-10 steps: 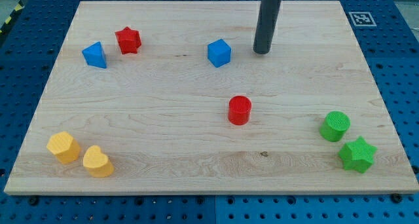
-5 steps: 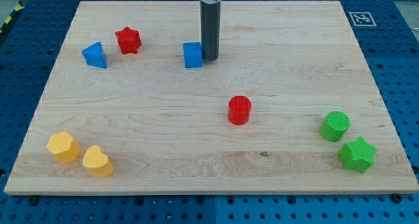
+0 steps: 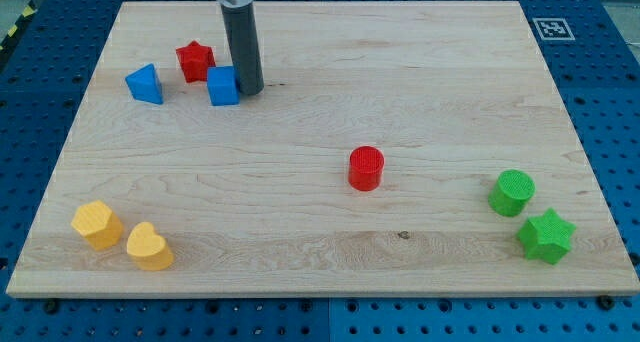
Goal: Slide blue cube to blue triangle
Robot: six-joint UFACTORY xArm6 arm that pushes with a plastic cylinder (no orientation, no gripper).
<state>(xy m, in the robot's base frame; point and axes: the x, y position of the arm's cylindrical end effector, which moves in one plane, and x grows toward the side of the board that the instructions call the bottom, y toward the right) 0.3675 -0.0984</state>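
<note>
Pale wooden bench (image 3: 300,212) with fine grain, set on blue perforated plate; printed marker tag (image 3: 549,27) at the view's top right corner. No fingers on this rig, so nothing to spread or pinch: just a straight dark rod ending in my tip (image 3: 248,88).

Tip pressed against the right face of the blue cube (image 3: 223,85), at the view's upper left. Blue triangle (image 3: 145,84) near, off to the view's left of the cube, a clear gap between them. Red star (image 3: 195,61) just beside the cube's upper left corner, touching or nearly so; cannot tell which.

Cube likely light, rigid plastic with ribbed printed faces; probably slides easily on smooth wood and twists if pushed off-centre. No hold possible; best contact judged mid-face on the right side, pushing leftward.

Elsewhere: red cylinder (image 3: 366,168) near centre; green cylinder (image 3: 511,193) and green star (image 3: 546,235) together at lower right; yellow hexagonal block (image 3: 97,224) and yellow heart (image 3: 148,247) at lower left.
</note>
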